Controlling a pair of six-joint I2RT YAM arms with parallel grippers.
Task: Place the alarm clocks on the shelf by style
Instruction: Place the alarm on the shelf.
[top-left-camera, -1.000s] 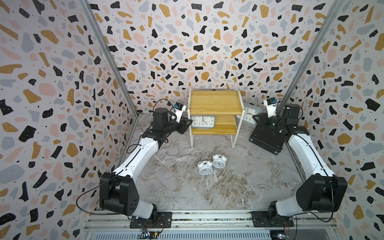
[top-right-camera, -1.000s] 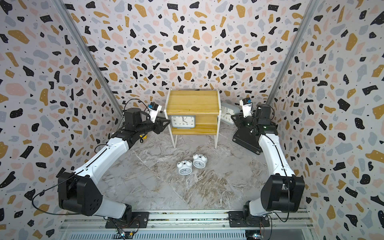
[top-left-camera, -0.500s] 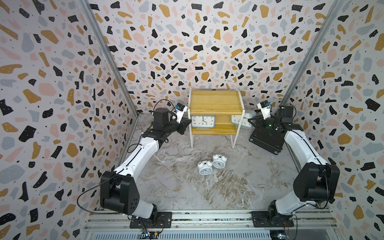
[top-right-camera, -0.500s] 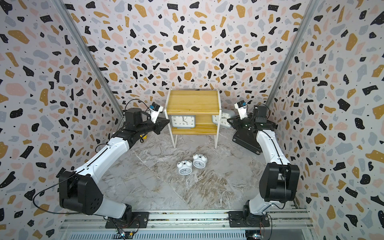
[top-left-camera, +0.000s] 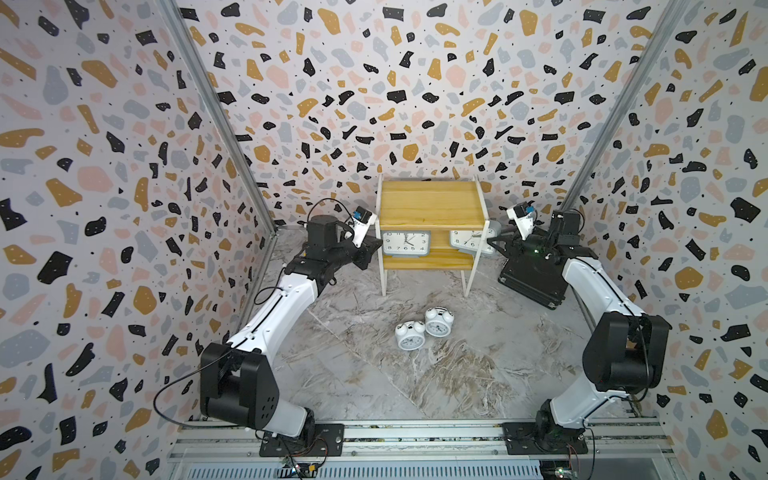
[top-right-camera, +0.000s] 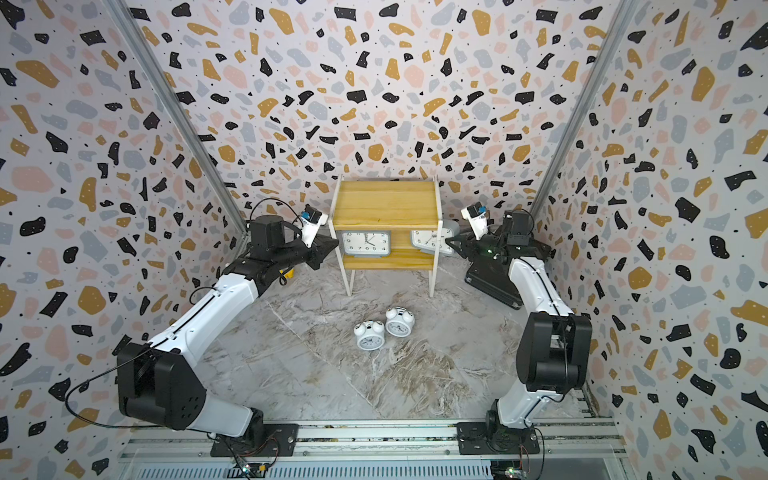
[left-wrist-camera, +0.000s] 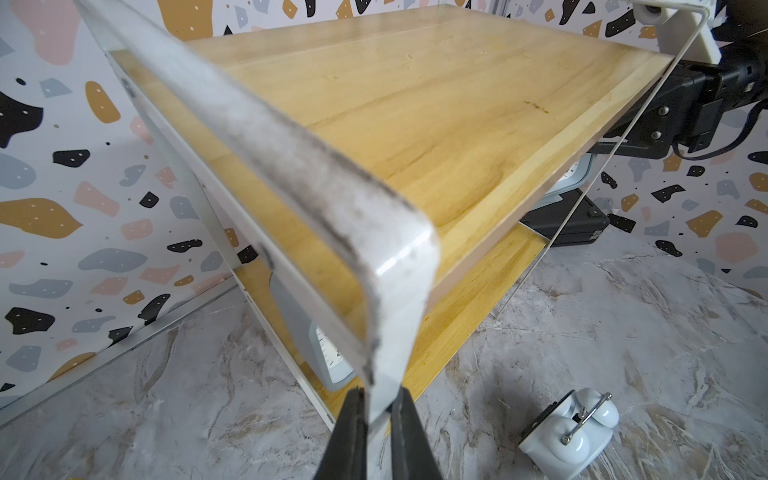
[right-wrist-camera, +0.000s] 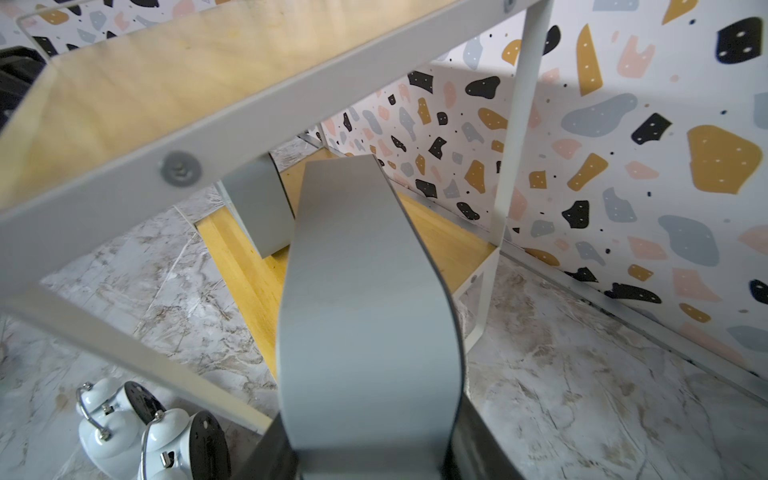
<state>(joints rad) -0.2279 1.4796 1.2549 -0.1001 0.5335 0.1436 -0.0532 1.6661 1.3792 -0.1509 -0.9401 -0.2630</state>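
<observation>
Grey, smooth rectangular clock (right-wrist-camera: 365, 311), seemingly gripped, at wooden shelf (right-wrist-camera: 124, 83).

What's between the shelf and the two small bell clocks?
Nothing but bare floor between shelf and bell clocks, shown in both top views.

the right hand (right-wrist-camera: 370, 457) clamps a grey clock (right-wrist-camera: 365, 291) edge-on, its far end reaching over the lower board of the shelf (right-wrist-camera: 249, 112), just beside a second grey clock (right-wrist-camera: 257, 208). two white twin-bell clocks (right-wrist-camera: 108, 419) lie on the marble desk (right-wrist-camera: 582, 374).
</observation>
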